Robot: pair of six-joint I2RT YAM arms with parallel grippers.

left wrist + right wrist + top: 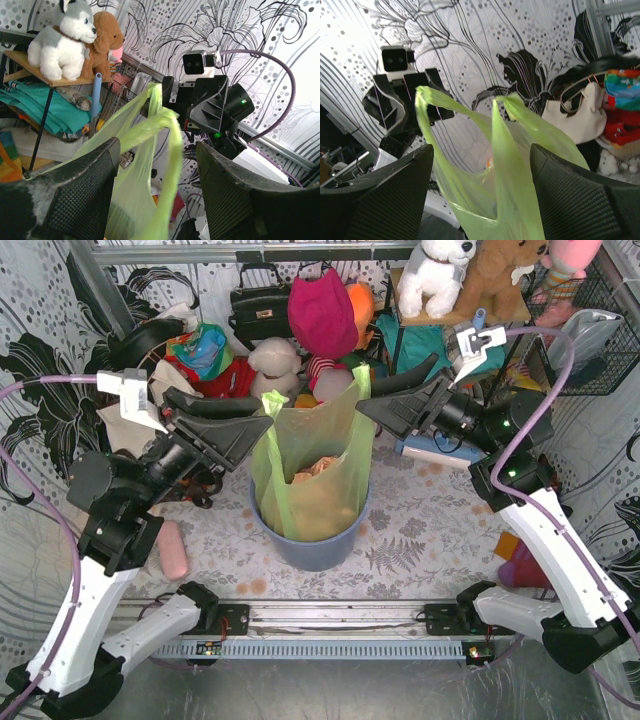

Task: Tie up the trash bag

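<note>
Currently, the trash bag [322,495] sits upright inside the round blue bin [308,548]. The bin stands on the patterned table [420,530] at mid-width, between the two arms. The bag mouth faces upward, and crumpled brown paper [318,468] shows inside. Two handle loops rise above the bin rim: the left loop [272,402] and the right loop [360,380]. The loops stand apart from each other.

The left gripper [262,428] is level with the left loop, fingertips pointing inward toward the bag. Its jaws are spread wide. In the left wrist view, green plastic runs through the gap between the two fingers and passes close by one of them. Contact cannot be confirmed, and nothing is clamped.

The right gripper [368,402] is just beside the right loop, fingertips pointing inward, facing the left gripper across the bag. Its jaws are likewise spread wide. In the right wrist view, both loops stand in the gap between the fingers, unclamped. Whether the plastic touches either finger cannot be determined.

Behind the bin lies a pile of soft toys and bags, including a cream tote bag [580,115]. A white plush dog [435,270] sits on a shelf [22,65].
</note>
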